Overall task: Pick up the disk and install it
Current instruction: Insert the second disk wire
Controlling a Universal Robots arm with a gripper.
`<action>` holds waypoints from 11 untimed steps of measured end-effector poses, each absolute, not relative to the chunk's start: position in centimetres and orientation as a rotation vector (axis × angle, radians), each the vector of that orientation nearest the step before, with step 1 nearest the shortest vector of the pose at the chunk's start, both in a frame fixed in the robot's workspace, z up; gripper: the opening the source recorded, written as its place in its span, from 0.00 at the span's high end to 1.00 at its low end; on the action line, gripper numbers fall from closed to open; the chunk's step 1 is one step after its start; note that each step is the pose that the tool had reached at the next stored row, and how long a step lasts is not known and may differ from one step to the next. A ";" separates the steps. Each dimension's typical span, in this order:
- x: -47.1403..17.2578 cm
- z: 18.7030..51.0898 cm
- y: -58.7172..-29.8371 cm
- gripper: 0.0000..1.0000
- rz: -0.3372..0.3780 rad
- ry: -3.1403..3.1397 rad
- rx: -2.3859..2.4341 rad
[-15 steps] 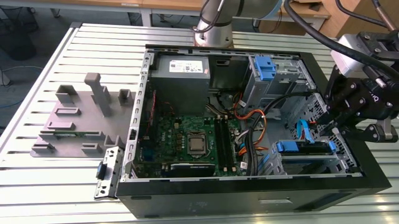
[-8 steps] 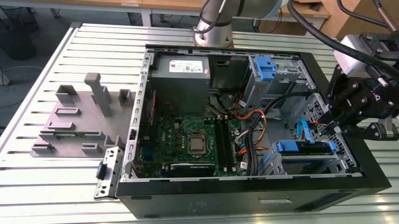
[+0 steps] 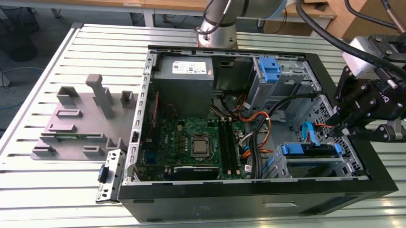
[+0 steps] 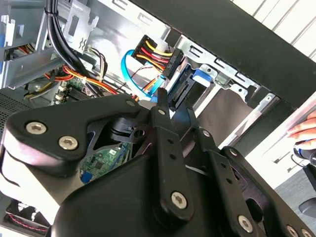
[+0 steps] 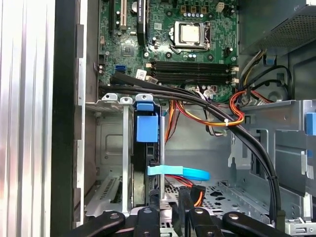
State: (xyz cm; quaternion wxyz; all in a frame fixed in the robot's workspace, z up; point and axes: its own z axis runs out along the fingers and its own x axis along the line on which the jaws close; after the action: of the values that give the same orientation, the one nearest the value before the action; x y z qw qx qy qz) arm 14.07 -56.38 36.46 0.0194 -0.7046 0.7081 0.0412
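The disk (image 3: 309,152) stands on edge in the drive cage (image 3: 317,168) in the front corner of the open computer case, blue carrier rails on top. In the first wrist view the disk (image 5: 142,163) is a dark slab with a blue tab, slotted between the cage walls. My gripper (image 3: 346,129) hangs just above the case wall on the exterior view's right, slightly above and beside the disk, not touching it. Both wrist views show the gripper (image 5: 169,205) (image 4: 173,102) open by a narrow gap with nothing held. A light blue cable (image 5: 180,173) crosses just below the fingertips.
A bare blue bracket (image 3: 269,71) sits in the upper bay, next to the grey power-supply box (image 3: 184,69). Black and orange cables (image 5: 212,111) run over the motherboard (image 3: 190,142) toward the cage. A grey fixture (image 3: 82,123) lies on the table. A person's hand (image 4: 303,131) is outside the case.
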 end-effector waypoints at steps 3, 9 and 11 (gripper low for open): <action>14.1 36.4 -56.4 0.70 0.128 2.198 -2.187; 14.1 36.3 -56.2 0.70 0.128 2.198 -2.187; 14.1 36.1 -55.9 0.70 0.128 2.198 -2.187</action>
State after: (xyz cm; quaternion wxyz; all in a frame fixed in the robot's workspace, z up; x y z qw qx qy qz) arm 14.09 -55.86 36.06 0.0193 -0.7046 0.7081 0.0411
